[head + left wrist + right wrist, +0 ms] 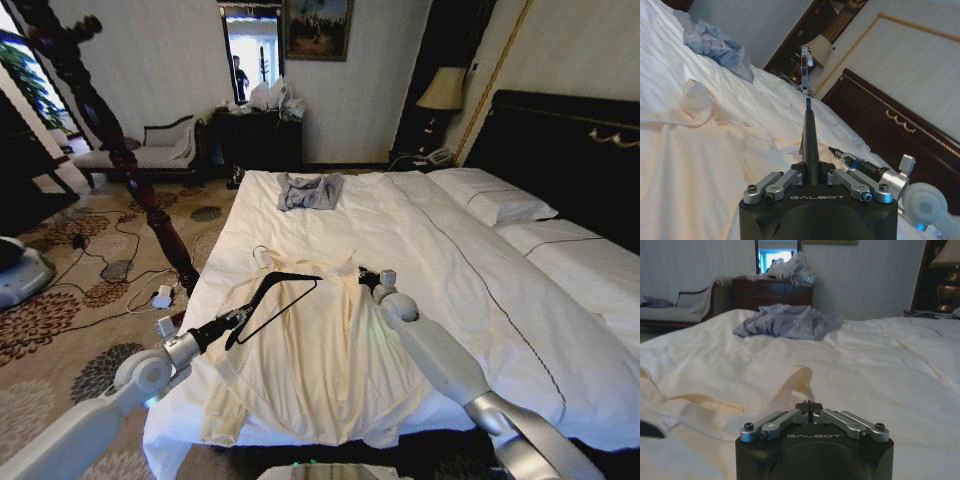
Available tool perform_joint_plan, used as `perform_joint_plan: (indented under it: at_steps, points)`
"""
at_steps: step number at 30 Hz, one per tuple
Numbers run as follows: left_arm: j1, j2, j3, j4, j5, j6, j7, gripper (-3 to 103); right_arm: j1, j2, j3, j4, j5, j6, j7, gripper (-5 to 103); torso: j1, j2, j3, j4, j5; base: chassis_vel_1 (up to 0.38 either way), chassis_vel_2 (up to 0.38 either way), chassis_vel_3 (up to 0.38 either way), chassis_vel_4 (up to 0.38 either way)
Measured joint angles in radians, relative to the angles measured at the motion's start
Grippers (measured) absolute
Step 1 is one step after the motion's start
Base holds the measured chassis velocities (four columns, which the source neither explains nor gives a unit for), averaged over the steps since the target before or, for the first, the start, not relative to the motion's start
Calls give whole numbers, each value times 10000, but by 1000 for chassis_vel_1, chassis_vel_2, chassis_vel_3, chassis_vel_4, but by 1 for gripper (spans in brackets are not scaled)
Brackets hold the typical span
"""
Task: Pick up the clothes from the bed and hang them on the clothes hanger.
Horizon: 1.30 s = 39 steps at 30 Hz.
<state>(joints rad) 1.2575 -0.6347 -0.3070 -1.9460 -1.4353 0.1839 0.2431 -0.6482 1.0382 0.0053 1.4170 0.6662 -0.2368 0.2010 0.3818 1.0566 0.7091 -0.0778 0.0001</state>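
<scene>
Soft cloth, hard black plastic

We see the matt, creased cream shirt (320,355) on the smooth white duvet (480,290); our hanger (280,300) has a glossy metal hook (806,70).

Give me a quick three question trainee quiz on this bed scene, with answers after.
1. True or false: the left gripper holds the clothes hanger.
2. Which garment lies nearer the headboard end?
A. cream shirt
B. grey garment
3. Fill in: the right gripper is at the shirt's ____.

Key: 1 true. 2 B. 3 collar, with its jaws closed, though whether they pinch cloth is not clear.
</scene>
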Motion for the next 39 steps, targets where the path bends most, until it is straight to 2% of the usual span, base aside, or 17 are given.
perform_joint_plan:
  at_steps: [15,26,30,39]
  points:
    - [-907,-487,1034,414,-602,243,-110,15,18,-130,-100,1386,772,54,139,0,1,0,0,1,-1,0,0,0,0]
    - [-1515,-568,1676,540,-1030,401,-55,15,524,-4,-642,2037,1442,18,178,0,1,0,0,5,-1,0,0,0,0]
    - [-1920,-605,2150,696,-1022,423,-28,15,626,27,-716,2150,1585,-21,246,0,0,0,0,-3,-2,0,0,0,0]
    - [-2367,-558,2613,842,-1069,469,32,15,689,-27,-692,2347,1887,-64,284,0,0,0,0,1,0,0,0,0,0]
